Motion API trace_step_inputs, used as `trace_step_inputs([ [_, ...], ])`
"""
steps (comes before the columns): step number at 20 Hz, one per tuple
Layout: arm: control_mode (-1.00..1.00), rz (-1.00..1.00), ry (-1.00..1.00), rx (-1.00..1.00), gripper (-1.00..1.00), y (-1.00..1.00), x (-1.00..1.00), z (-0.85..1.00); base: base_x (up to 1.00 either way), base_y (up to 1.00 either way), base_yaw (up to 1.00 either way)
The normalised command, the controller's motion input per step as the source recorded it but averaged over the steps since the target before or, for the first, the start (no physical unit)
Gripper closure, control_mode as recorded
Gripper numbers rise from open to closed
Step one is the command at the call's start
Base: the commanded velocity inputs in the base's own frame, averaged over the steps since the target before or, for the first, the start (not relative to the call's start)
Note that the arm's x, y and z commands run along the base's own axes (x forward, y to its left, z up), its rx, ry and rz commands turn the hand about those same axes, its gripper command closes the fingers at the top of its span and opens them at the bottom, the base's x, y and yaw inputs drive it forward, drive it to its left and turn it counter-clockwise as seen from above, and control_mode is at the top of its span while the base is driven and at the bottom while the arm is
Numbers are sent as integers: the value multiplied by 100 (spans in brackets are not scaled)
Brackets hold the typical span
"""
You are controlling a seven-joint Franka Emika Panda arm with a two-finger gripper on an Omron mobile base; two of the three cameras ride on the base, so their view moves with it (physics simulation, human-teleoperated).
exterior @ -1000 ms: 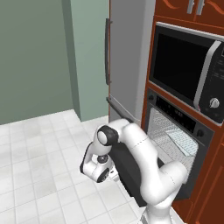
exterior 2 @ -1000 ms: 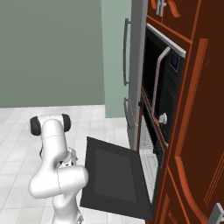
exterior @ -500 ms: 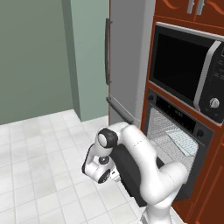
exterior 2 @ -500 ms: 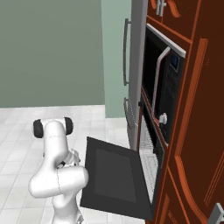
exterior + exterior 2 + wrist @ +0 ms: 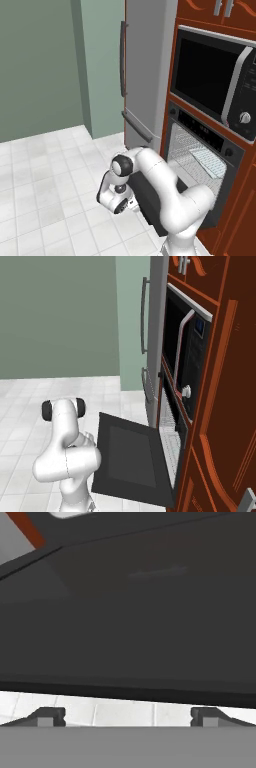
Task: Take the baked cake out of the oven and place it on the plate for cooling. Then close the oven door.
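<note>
Your gripper (image 5: 125,717) has its jaws wide apart, holding nothing, at the bottom of the hand view, close under the lowered oven door (image 5: 130,622).

Three cameras trained on the oven door (image 5: 134,458)

From behind-left and behind-right we look forward and down, sharing the oven (image 5: 202,165) and its lowered door; our hand camera sits close against the door's dark panel.

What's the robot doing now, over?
Gripper open, empty, low by the oven door. Door down, oven open. Cake not spotted.
</note>
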Motion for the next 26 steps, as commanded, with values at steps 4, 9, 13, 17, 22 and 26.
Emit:
trace_step_inputs([
  [4, -100, -7, -5, -12, -100, 5, 0, -42, 0, 0, 0],
  [9, -100, -5, -5, -13, -100, 19, 0, -32, 0, 0, 0],
  [13, -100, -4, -6, -13, -100, 15, 0, -34, 0, 0, 0],
  [17, -100, -4, -8, -16, -100, 9, 0, -39, 0, 0, 0],
  [22, -100, -3, -11, -15, -100, 7, 0, -39, 0, 0, 0],
  [26, -100, -1, -8, -8, -100, 0, 0, -24, 0, 0, 0],
])
